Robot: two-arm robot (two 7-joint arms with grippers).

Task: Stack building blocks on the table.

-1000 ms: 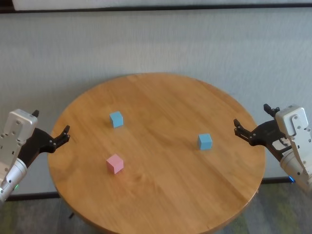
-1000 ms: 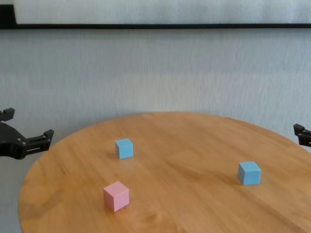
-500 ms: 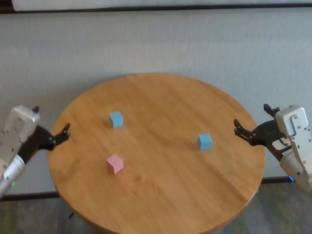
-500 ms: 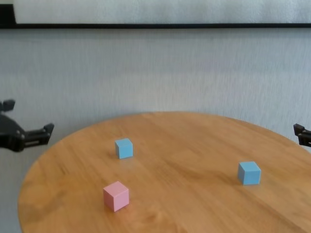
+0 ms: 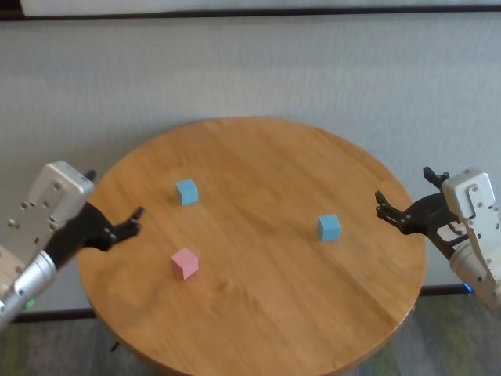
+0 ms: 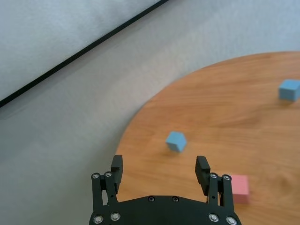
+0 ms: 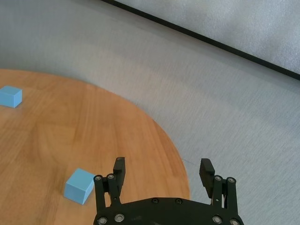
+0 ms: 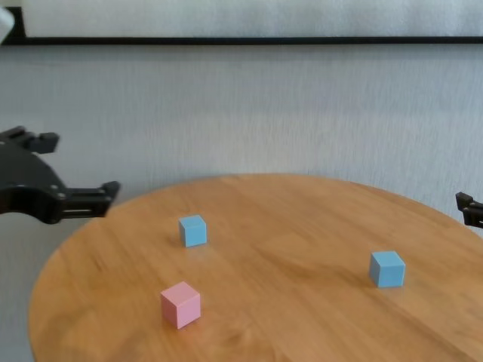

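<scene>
Three building blocks lie apart on the round wooden table [image 5: 266,164]. One light blue block [image 5: 186,191] [image 8: 193,230] is at the back left. The other blue block [image 5: 329,227] [image 8: 387,268] is on the right. The pink block [image 5: 185,263] [image 8: 180,304] sits at the front left. My left gripper [image 5: 114,193] [image 6: 159,164] hovers open and empty over the table's left edge, to the left of the pink block [image 6: 239,188] and the near blue block [image 6: 176,140]. My right gripper [image 5: 404,185] [image 7: 163,164] stands open and empty at the right rim, beside the right blue block [image 7: 81,185].
A pale grey wall with a dark horizontal strip [image 8: 241,40] stands behind the table. Nothing but the three cubes lies on the tabletop. The table's round rim [image 5: 235,356] drops off to carpeted floor.
My left gripper has swung up and inward from outside the left rim to over the table's edge, nearer the pink block. The right arm and the blocks have not moved.
</scene>
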